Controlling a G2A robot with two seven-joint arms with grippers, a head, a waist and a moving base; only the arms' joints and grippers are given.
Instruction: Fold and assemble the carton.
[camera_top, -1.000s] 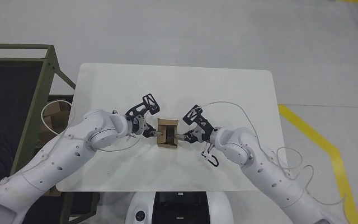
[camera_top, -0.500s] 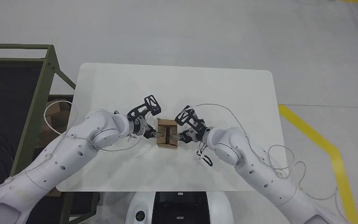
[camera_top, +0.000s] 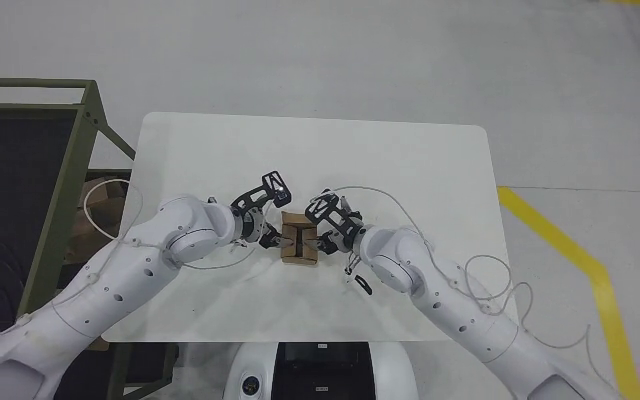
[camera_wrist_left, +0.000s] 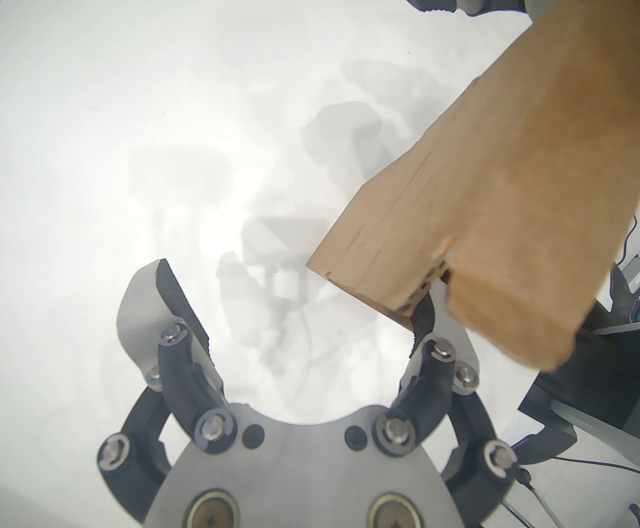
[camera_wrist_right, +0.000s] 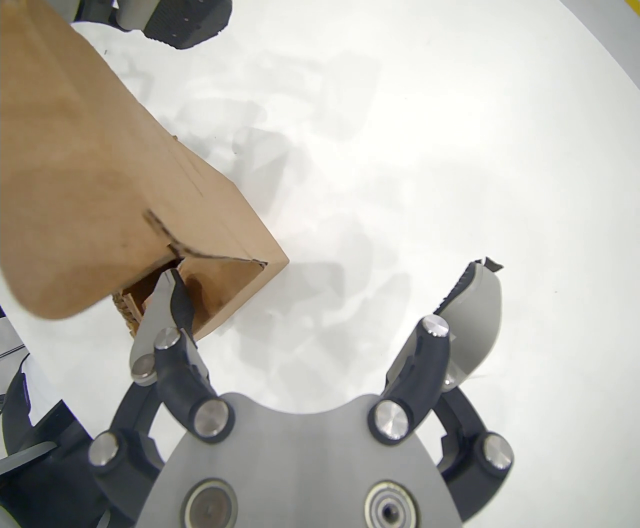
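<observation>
Between the two hands, near the middle of the white worktop (camera_top: 400, 160), the brown carton (camera_top: 299, 240) is sitting with a dark slot showing between the flaps on its upper face. The left hand (camera_top: 272, 212) is touching the carton's side nearest to it. The right hand (camera_top: 325, 222) is touching the opposite side, so the carton is standing just beside both.

In the left wrist view the left hand (camera_wrist_left: 295, 290) is gaping wide and clasping nothing. One of its fingers (camera_wrist_left: 425, 320) is tucking its tip under a flap edge at a corner of the carton (camera_wrist_left: 500, 225). The other finger is hanging free over bare worktop (camera_wrist_left: 150, 100), well apart from the cardboard.

In the right wrist view the right hand (camera_wrist_right: 325, 275) is likewise spread wide with nothing held between its pads. One of its fingers (camera_wrist_right: 175, 300) is poking into the open end of the carton (camera_wrist_right: 100, 175) beneath a flap. Its partner is hovering over bare worktop (camera_wrist_right: 450, 125), clear of the carton.

A thin cable (camera_top: 420, 195) is looping over the worktop behind the right hand. Well beyond the left hand, off the worktop's edge, a green metal frame (camera_top: 90, 110) is standing. Far out past the right hand, a yellow line (camera_top: 560, 240) is running across the floor.
</observation>
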